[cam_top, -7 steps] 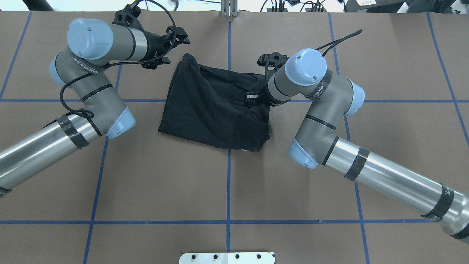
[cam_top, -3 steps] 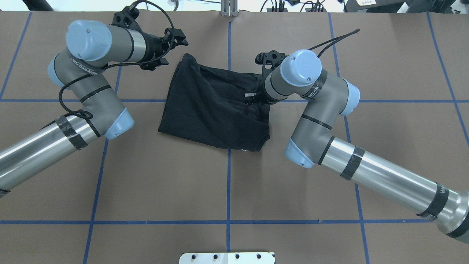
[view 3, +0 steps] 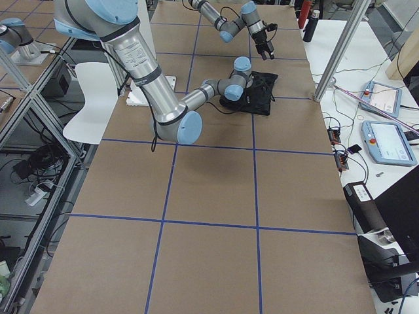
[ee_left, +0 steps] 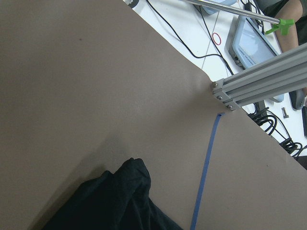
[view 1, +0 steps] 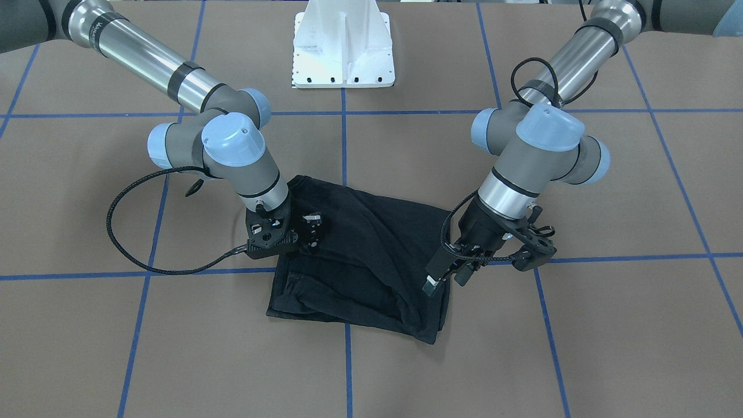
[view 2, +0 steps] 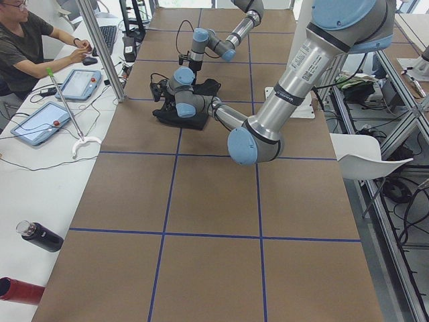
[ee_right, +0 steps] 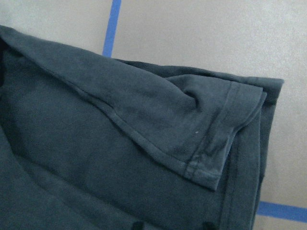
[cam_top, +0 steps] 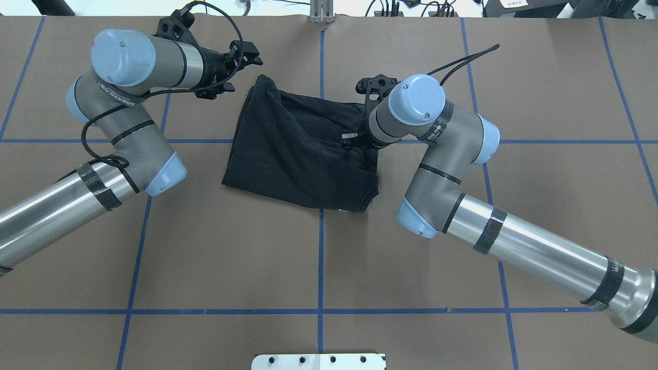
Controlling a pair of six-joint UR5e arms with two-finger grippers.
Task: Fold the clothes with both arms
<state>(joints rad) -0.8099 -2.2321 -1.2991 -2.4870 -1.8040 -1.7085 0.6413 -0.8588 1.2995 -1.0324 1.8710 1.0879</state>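
Note:
The black T-shirt (cam_top: 298, 149) lies folded into a rumpled rectangle in the middle of the brown table (cam_top: 231, 257); no logo shows. My right gripper (cam_top: 348, 140) hovers low over the shirt's right half with its jaws apart and no cloth between them. It also shows in the front view (view 1: 313, 231). The right wrist view shows a hemmed sleeve (ee_right: 211, 143) folded over the shirt body. My left gripper (cam_top: 245, 55) is open, beside the shirt's far left corner and off the cloth. The left wrist view catches only that corner (ee_left: 120, 196).
Blue tape lines (cam_top: 320, 267) grid the table. The white pedestal base (view 1: 343, 46) stands on the robot's side. An aluminium post (ee_left: 259, 81) rises at the far edge. A person (view 2: 27, 47) sits at tablets (view 2: 40, 124) beyond the table, with bottles (view 2: 40, 236) nearby.
My right arm has swung its elbow and wrist toward the shirt's middle, and the gripper has edged further over the cloth. My left gripper has drawn back slightly from the corner. The shirt has not moved.

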